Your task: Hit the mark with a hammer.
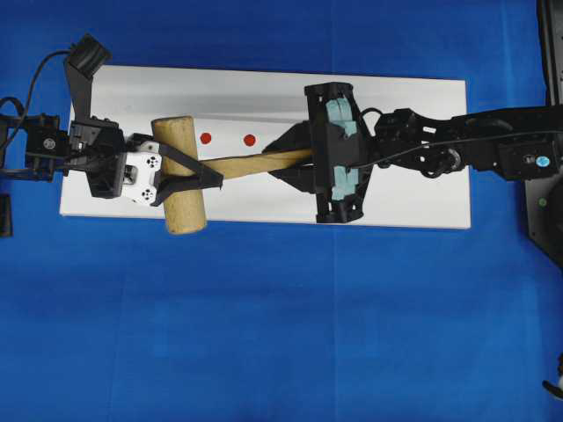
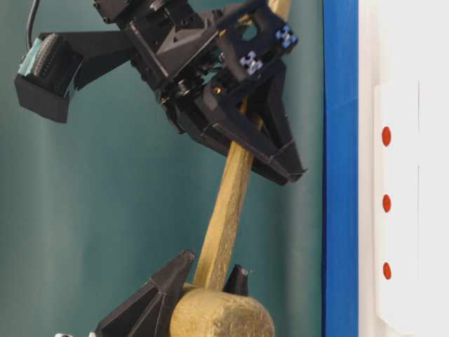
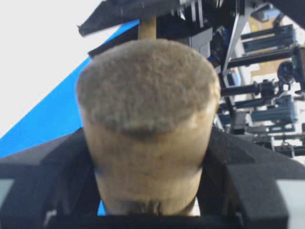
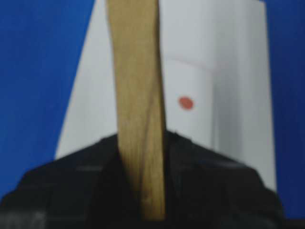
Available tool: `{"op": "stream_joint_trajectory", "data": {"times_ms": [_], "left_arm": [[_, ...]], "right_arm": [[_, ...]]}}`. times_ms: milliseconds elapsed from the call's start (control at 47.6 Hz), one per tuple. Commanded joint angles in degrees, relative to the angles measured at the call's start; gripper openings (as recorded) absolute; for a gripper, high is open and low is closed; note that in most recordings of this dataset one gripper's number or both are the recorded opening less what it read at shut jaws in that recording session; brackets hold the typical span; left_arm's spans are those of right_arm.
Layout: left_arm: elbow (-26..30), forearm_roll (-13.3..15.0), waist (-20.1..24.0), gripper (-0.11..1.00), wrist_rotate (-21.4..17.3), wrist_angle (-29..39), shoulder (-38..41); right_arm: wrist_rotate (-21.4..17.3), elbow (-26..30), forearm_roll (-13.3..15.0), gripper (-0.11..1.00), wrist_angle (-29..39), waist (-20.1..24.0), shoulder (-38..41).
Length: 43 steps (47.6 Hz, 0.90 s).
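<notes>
A: Wood, tan, one hammer (image 1: pixel 180 174); location?

B: Raised off the white board (image 1: pixel 422 198), held between two arms; head at the left of the overhead view, handle running right toward the board's middle.

A: Left tool (image 1: pixel 189 176)?

B: Part open, jaws set either side of the head; left wrist view shows the head filling the gap between both black fingers (image 3: pixel 43 176); judged a grip on the head.

A: Right tool (image 2: pixel 270 151)?

B: Closed on the handle; right wrist view shows the handle rising out between the dark jaws; table-level view shows the fingers pinching it partway along.

A: Marks?

B: Red dots on the board; two show overhead, the nearer one (image 1: pixel 206 138) just beside the head; three show from table level.

A: Progress?

B: Hammer lifted and gripped by both tools; no strike yet as far as can be judged, head clear of the board; left to do: release at the head, swing by the handle, land on a dot.

A: Arm pose?

B: Left arm reaches in from the left edge, wrist rolled; right arm stretches in from the right, wrist turned, tool pointing toward the head.
</notes>
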State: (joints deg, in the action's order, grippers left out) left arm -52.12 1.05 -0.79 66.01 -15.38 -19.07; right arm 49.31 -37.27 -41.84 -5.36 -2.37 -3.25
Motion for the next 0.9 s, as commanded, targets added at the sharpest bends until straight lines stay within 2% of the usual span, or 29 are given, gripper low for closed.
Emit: {"op": "stream_joint_trajectory", "data": {"times_ms": [0, 105, 189, 399, 777, 819, 882], "left_arm": [[1.76, -0.09, -0.26, 0.44, 0.70, -0.18, -0.88], [1.85, -0.09, -0.26, 0.44, 2.90, 1.23, -0.88], [1.76, -0.44, -0.18, 0.44, 2.81, 1.85, -1.14], [1.85, -0.35, -0.26, 0.44, -2.02, 1.76, -1.67], [2.11, -0.35, -0.26, 0.45, -2.72, 4.13, -1.41], [2.02, -0.35, -0.26, 0.52, -2.72, 4.22, -1.41], [1.85, -0.26, -0.26, 0.70, -2.81, 4.22, -1.58]], "right_arm": [[-0.09, 1.32, 0.09, 0.06, 0.18, -0.26, -0.79], [-0.09, 1.32, 0.09, 0.06, 0.35, -0.26, -0.79], [-0.09, 1.41, 0.09, 0.06, 0.35, -0.26, -0.70], [-0.09, 1.41, 0.09, 0.06, 0.35, -0.26, -0.88], [-0.26, 1.05, 0.09, 0.06, 0.44, -0.26, -1.58], [-0.26, 1.05, 0.09, 0.06, 0.44, -0.26, -1.58], [-0.26, 1.05, 0.09, 0.06, 0.44, -0.26, -1.58]]}}
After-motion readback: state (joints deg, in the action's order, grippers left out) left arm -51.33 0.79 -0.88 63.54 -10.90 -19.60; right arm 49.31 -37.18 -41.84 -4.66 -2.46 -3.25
